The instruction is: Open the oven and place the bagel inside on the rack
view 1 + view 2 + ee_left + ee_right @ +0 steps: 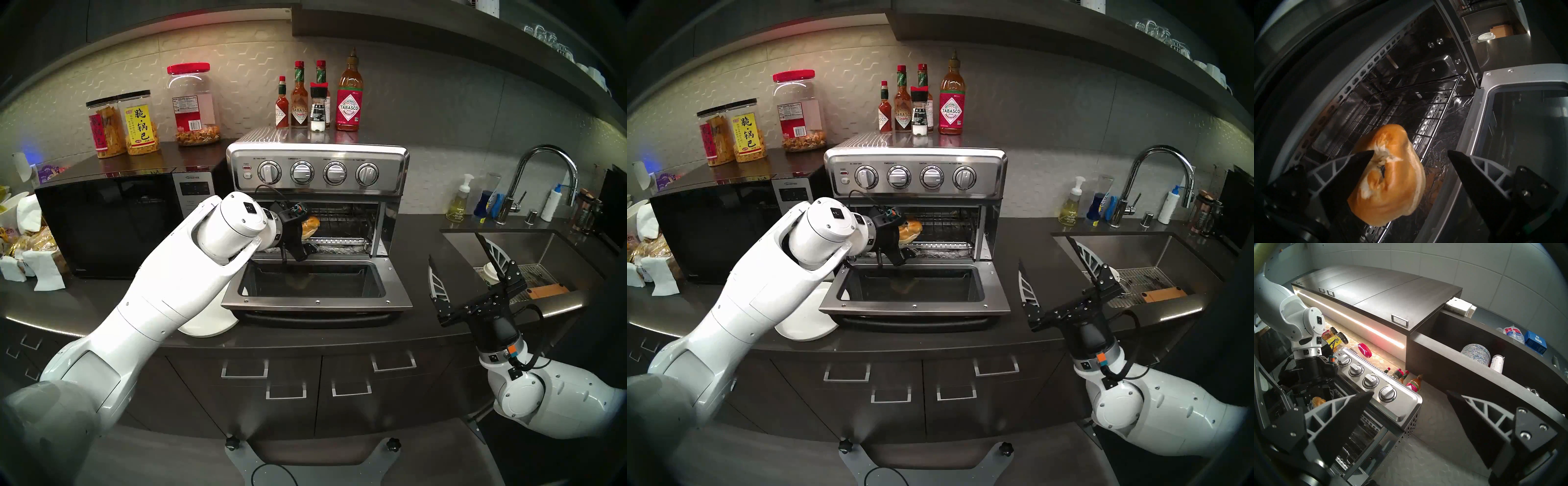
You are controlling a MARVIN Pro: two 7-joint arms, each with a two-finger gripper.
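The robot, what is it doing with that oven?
It is putting a bagel in to toast. The oven has its door folded down, and the left gripper is reaching inside with its fingers spread open. The bagel sits near the front of the wire rack, between those fingers, one tip right at its hole. The right gripper waits off to the side over the counter, open and empty.

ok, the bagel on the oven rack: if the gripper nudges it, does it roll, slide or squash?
The bagel probably squashes a little; its torn centre looks like soft bread. It seems to sit tilted on the rack, so a nudge may tip it flat rather than roll it. Sliding looks unlikely; the wires should catch its crust.
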